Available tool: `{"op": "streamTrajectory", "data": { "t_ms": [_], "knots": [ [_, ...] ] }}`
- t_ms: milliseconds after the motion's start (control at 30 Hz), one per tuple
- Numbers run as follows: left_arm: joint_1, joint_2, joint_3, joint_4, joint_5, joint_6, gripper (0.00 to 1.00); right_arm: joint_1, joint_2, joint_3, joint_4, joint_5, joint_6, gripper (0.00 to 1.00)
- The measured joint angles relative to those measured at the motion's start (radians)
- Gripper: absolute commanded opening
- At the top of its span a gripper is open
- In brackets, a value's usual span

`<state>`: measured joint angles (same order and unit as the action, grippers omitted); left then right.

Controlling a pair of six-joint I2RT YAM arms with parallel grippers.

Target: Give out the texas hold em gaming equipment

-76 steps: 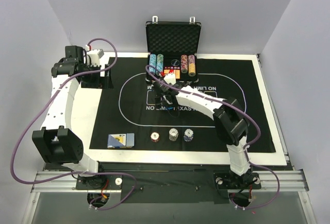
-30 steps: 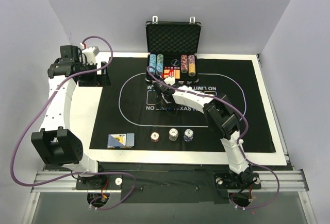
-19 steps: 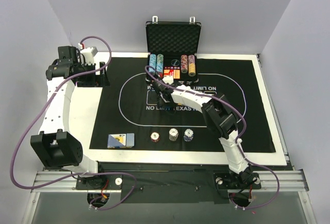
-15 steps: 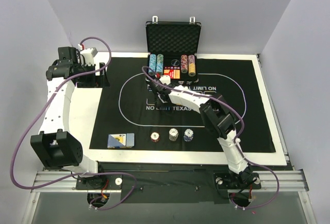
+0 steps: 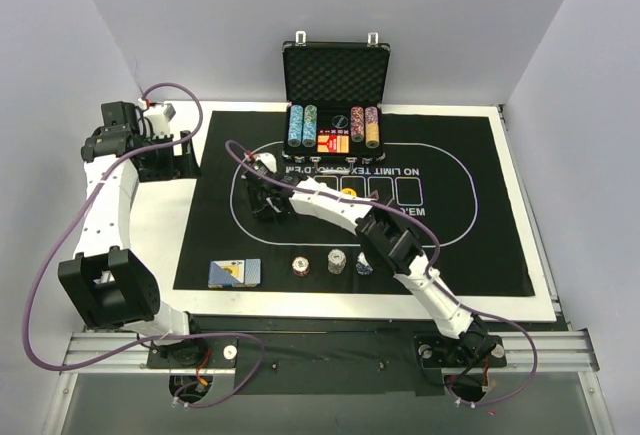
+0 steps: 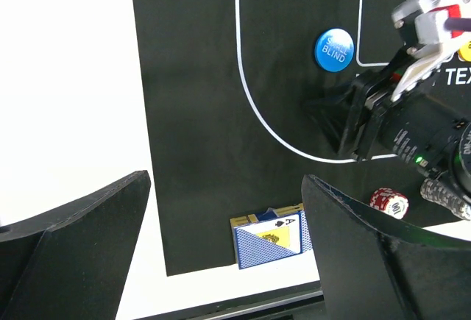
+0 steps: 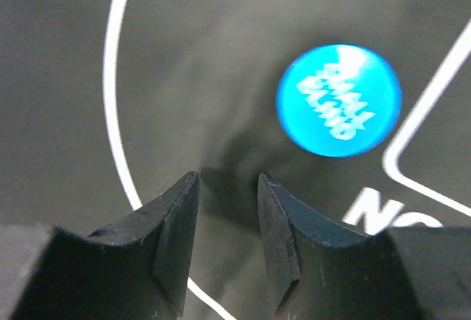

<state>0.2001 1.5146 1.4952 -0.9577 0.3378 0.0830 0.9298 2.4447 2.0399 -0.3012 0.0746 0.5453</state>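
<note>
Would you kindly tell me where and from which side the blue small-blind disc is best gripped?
Probably across its rim, from straight above: the blue disc lies flat on the black mat, thin and round, so only opposite edge points give purchase.

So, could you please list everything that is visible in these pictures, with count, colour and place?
case: one, black, open, at the far edge of the table.
chip columns: several, mixed colours, inside the case.
mat: one, black with white lettering, on the table.
table: one, white.
blue disc: one, on the mat, just beyond the right fingertips.
yellow disc: one, mid-mat, beside the right arm.
chip stacks: three, striped, in a row by the mat's near edge.
cards: one pile, blue backs, ace face up, at the mat's near left corner.
left gripper: open, empty, at the far left.
right gripper: jaws slightly apart, empty, above the mat.
</note>
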Motion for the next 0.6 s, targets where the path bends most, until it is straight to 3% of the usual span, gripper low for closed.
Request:
{"op": "streamTrajectory", "data": {
  "t_ms": [100, 300, 533, 600],
  "knots": [
    [0.014, 0.0, -0.003, 0.0, 0.007, 0.005, 0.95, 0.02, 0.039, 0.055, 0.025, -0.068, 0.002, 0.34],
    [0.024, 0.0, -0.003, 0.0, 0.013, 0.008, 0.96, 0.028, 0.071, 0.097, 0.073, -0.172, 0.014, 0.47],
    [0.027, 0.0, -0.008, 0.0, 0.019, 0.008, 0.95, 0.019, 0.015, 0.009, 0.113, -0.203, 0.018, 0.78],
    [0.03, 0.0, -0.013, 0.0, 0.022, 0.008, 0.95, 0.006, -0.028, -0.048, 0.105, -0.195, 0.011, 0.8]
  ]
}}
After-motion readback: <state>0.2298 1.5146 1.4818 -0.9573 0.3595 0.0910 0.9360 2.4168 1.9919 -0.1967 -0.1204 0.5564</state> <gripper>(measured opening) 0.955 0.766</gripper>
